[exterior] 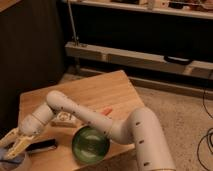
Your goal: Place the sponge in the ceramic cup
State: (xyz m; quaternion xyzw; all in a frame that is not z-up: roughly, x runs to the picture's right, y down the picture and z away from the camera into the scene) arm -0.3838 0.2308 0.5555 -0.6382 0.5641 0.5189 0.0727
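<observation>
The ceramic cup (14,163), white and round, stands at the table's near left corner, cut off by the picture's bottom edge. My gripper (15,144) hangs directly over its rim, at the end of the white arm that reaches in from the lower right. A small bluish patch, apparently the sponge (5,152), shows at the gripper's tip over the cup's left rim. I cannot tell whether it is held or rests in the cup.
A green bowl (90,145) sits just under the arm's forearm. A flat black object (41,146) lies between cup and bowl. A white power strip (65,119) and an orange carrot (106,111) lie mid-table. The wooden table (100,87) ends near shelving behind.
</observation>
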